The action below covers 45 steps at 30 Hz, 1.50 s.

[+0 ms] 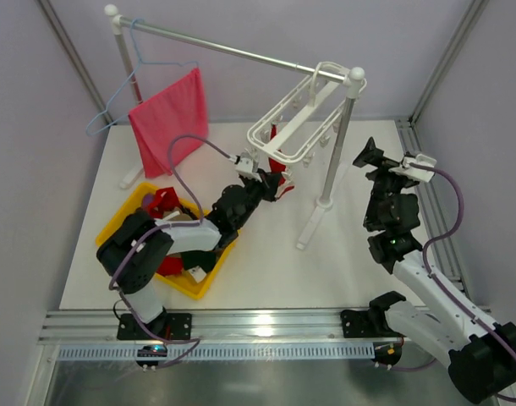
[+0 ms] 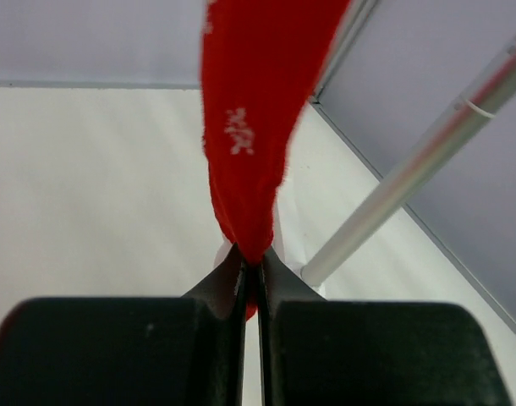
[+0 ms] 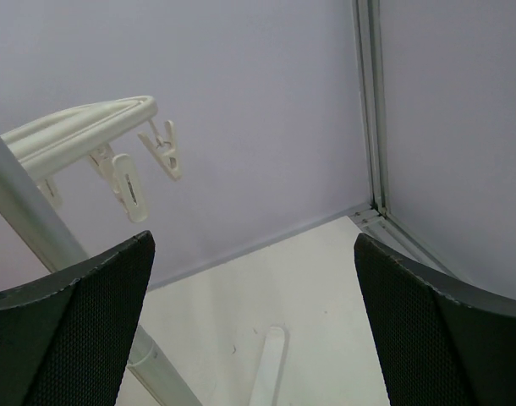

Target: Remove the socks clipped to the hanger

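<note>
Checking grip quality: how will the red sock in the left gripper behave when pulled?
Probably floppy: the red sock folds limply into the shut left gripper. Its fuzzy knit looks grippy, unlikely to slip. Thin and small, so likely light.

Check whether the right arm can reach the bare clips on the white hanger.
Probably yes: the open right claw faces the clips, though the rack post stands between.

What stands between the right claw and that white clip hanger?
Only the rack's upright post; the top view shows it between right gripper and hanger.
</note>
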{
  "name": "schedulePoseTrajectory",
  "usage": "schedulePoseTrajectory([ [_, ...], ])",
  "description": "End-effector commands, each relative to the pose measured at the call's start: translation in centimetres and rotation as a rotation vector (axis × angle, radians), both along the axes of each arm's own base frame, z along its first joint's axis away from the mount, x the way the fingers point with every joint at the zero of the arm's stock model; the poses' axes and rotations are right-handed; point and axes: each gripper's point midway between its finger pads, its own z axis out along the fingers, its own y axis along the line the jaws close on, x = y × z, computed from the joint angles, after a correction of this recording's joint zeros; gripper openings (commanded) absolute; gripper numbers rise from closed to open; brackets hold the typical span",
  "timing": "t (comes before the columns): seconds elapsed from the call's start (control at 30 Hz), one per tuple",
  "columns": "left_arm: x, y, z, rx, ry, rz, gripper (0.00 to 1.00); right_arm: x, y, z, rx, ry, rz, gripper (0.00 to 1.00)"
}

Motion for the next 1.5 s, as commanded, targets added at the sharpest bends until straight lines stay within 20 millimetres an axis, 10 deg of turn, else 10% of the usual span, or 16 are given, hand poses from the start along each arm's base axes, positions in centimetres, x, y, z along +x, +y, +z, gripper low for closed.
schedulePoseTrajectory([
  [0.0, -2.6, 1.0, 3.3, 0.010, -0.124, 0.042, 0.00, -0.4, 1.1, 2.7, -0.007, -0.035, 0.085, 1.00],
  [0.53, -8.6, 4.7, 6.2, 0.110, -0.197, 0.149, 0.00, -4.1, 7.5, 7.7, -0.099, -0.110, 0.273, 1.00],
  [1.17, -13.3, 11.0, 5.4, 0.183, -0.160, 0.310, 0.00, -6.7, 6.1, 11.0, -0.071, -0.209, 0.263, 1.00],
  [1.47, -13.2, 10.7, 5.2, 0.209, -0.163, 0.304, 0.00, -9.3, 6.2, 15.2, -0.072, -0.330, 0.360, 0.99],
])
